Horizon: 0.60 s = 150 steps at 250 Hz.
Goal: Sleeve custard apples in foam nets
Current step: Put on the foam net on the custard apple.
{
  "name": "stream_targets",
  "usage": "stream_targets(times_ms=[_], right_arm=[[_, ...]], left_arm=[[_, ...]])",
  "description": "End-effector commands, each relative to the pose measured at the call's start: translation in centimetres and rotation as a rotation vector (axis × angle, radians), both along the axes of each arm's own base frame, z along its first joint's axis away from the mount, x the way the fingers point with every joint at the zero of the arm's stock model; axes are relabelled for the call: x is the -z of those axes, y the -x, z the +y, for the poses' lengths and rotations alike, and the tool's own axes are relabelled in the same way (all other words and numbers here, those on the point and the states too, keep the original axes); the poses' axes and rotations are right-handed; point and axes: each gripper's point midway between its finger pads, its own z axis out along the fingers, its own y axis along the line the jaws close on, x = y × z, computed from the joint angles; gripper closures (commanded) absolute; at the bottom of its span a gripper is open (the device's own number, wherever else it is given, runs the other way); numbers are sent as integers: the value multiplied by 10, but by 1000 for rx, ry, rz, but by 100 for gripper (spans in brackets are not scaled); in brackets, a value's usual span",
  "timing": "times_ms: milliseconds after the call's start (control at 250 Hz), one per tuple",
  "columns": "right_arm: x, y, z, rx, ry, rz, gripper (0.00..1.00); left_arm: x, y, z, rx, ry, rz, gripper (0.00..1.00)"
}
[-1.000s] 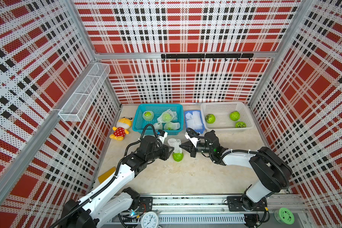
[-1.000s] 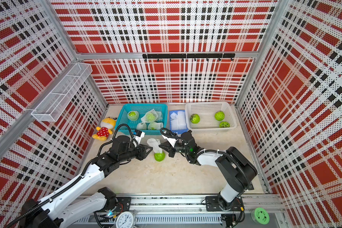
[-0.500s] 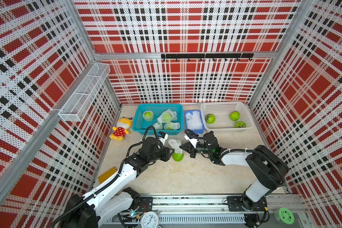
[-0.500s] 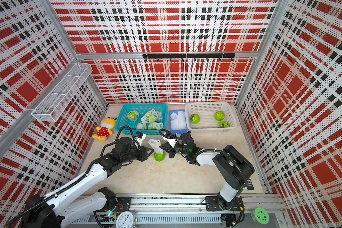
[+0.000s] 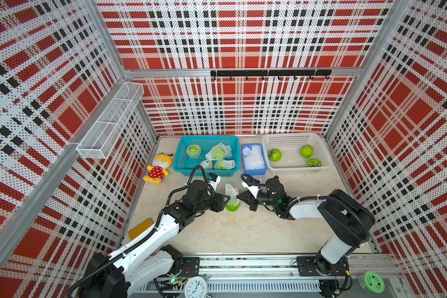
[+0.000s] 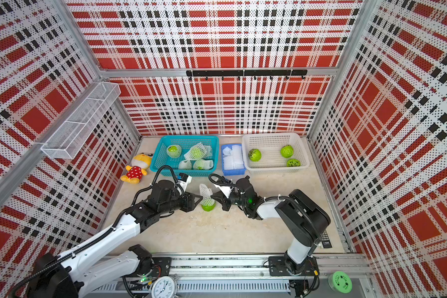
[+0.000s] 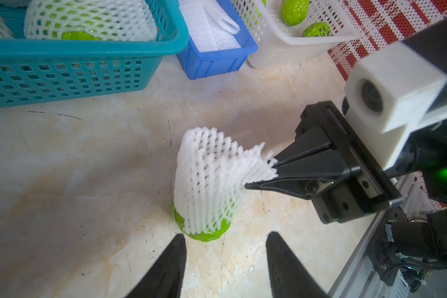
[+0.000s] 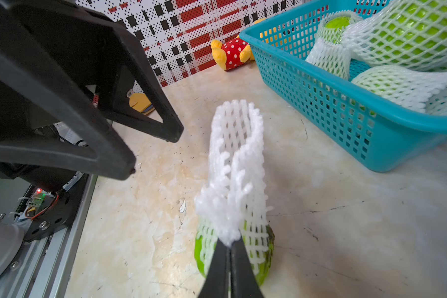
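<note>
- Near the middle of the frame in both top views, on the pale table, a custard apple sits with a foam net pulled over its upper part only; the green underside is bare against the table
- My right gripper is clamped on the net's free edge, jaws pressed together with white mesh bunched between them; the net rises from the fruit as a loose cone and leans toward these jaws
- My left gripper is spread wide and holds nothing; its two black fingertips sit near the fruit, gripping neither it nor the net
- Seen from above, my two grippers face each other across the fruit, the left one at its left in the frame and the right one at its right
- Above them in the frame, a teal basket holds several sleeved custard apples
- Just right of it, a blue tray holds spare foam nets
- Further right, a white basket holds three bare custard apples, apart from one another
- Left of the teal basket, a plush toy lies on the table
</note>
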Motion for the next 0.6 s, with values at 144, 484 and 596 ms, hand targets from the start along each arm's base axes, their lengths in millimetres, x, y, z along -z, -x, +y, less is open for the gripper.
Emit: stream_targets(times_ms=[144,484,596], right_arm=[[2,4,2,-10,14,-56,100],[5,4,3,-3,13,-59,100],[7,4,2,0,15,-53,100]], left_arm=[[16,11,8,-37,-29,34,37],[35,12,2,-40,-29,42,25],[39,12,-3,-26,-31,31,28]])
